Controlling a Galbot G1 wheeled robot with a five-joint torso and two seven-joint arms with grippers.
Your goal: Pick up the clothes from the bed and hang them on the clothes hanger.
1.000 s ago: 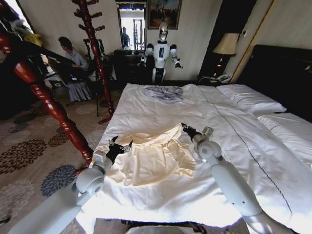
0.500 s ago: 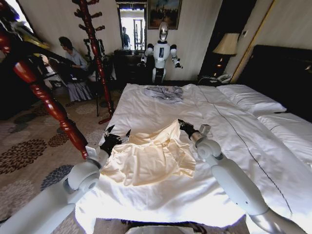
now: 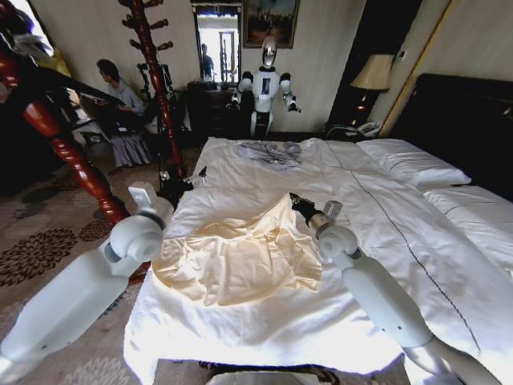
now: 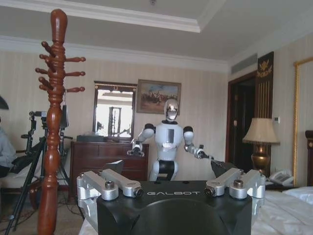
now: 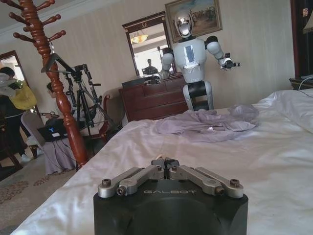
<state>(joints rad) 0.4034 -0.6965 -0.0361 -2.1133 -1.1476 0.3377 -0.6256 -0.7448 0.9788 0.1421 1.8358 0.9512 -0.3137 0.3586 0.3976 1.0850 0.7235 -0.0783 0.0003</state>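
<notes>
The clothes (image 3: 240, 261), a pale cream-yellow garment, lie rumpled on the near left part of the bed (image 3: 417, 233). My right gripper (image 3: 295, 200) sits at the garment's far corner and is shut on it, pulling that corner into a small peak. In the right wrist view the right gripper (image 5: 165, 162) has its fingertips pressed together. My left gripper (image 3: 183, 181) is open and raised beside the bed's left edge, away from the garment. Nothing is between its spread fingers (image 4: 103, 183). The black clothes hanger (image 5: 62, 61) hangs by the coat stand (image 5: 58, 93).
A grey garment (image 3: 271, 152) lies at the bed's far end. The tall red-brown coat stand (image 3: 156, 88) and a tripod stand left of the bed. A second turned-wood post (image 3: 72, 152) leans close on the near left. Pillows (image 3: 413, 164) lie right. A white humanoid robot (image 3: 264, 84) stands by the dresser.
My left arm lifted off the garment's left corner and swung up and away to the bed's left edge, still open. My right gripper edged farther along the bed with the garment's corner.
</notes>
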